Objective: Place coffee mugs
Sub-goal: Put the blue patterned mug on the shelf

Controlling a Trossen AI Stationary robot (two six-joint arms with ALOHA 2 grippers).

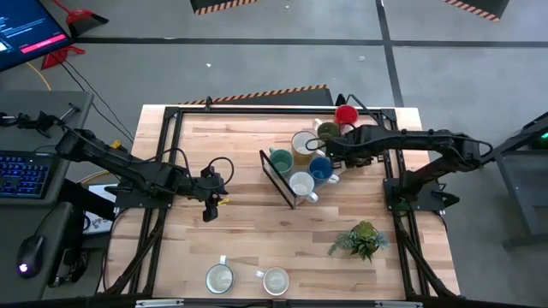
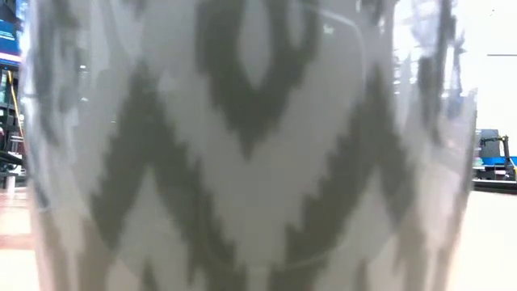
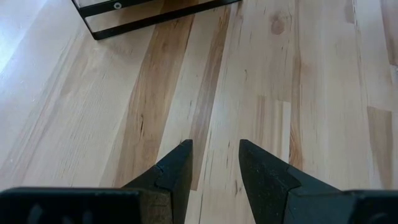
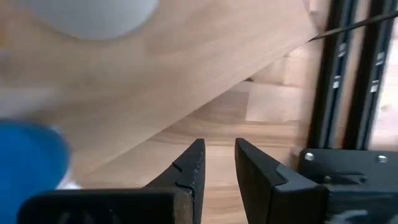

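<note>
In the high view several mugs stand clustered at a dark-framed wooden rack (image 1: 276, 178): teal (image 1: 280, 158), cream-yellow (image 1: 304, 143), olive green (image 1: 327, 131), red (image 1: 346, 114), blue (image 1: 320, 167) and white (image 1: 301, 184). Two pale mugs (image 1: 220, 278) (image 1: 275, 280) stand upright at the near edge. One grey-patterned pale mug (image 2: 242, 145) fills the low view. My right gripper (image 1: 329, 149) (image 4: 219, 149) is nearly closed among the clustered mugs, with nothing between its fingers; the blue mug (image 4: 28, 155) is beside it. My left gripper (image 1: 211, 210) (image 3: 216, 149) is open over bare wood, left of the rack.
A small green potted plant (image 1: 361, 238) stands on the table's right near part. The rack's dark edge (image 3: 155, 14) lies ahead of my left gripper. Black frame bars (image 4: 348, 68) run close beside my right gripper. Bare wood (image 1: 257, 231) spreads between the rack and the near mugs.
</note>
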